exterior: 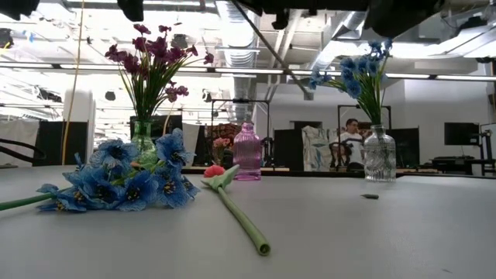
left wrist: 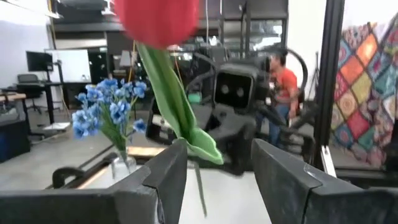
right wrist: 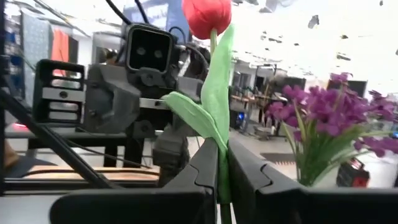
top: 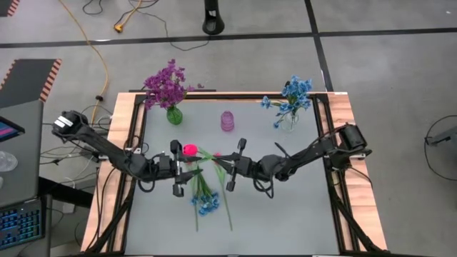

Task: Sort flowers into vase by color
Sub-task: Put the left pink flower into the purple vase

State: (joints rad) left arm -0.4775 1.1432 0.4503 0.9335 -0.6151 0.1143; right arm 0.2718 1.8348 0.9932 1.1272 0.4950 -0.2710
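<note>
The red tulip (top: 190, 150) is held in the air above the middle of the worktop (top: 285, 214), between the two arms. The right gripper (right wrist: 222, 180) is closed on its stem and long green leaf, with the smooth red bud standing above the fingers. The left gripper (left wrist: 214, 171) is open, with the leaf and stem between its wide dark fingers but not pressed by them. On the worktop below lie a bunch of blue flowers (exterior: 128, 182), with soft cloth-like petals and dark centres, and a second tulip (exterior: 221, 180) with a thick smooth green stem that is cut flat at the end. At the far side stand three vases: a green glass vase (top: 173, 114) with purple flowers (top: 166, 82), a small pink ribbed vase (top: 227, 121) that holds no flowers, and a clear glass vase (top: 287, 123) with blue flowers (top: 293, 93). The worktop is a plain matte grey surface inside a dark frame, with pale wood boards (top: 121, 128) at the left and right edges. The floor (top: 385, 78) around it is grey concrete with dark lines, and a yellow cable (top: 100, 50) lies on it. In the low view the room behind is a large workshop with pipes on the ceiling, and a person (exterior: 353, 136) sits far behind the worktop.
</note>
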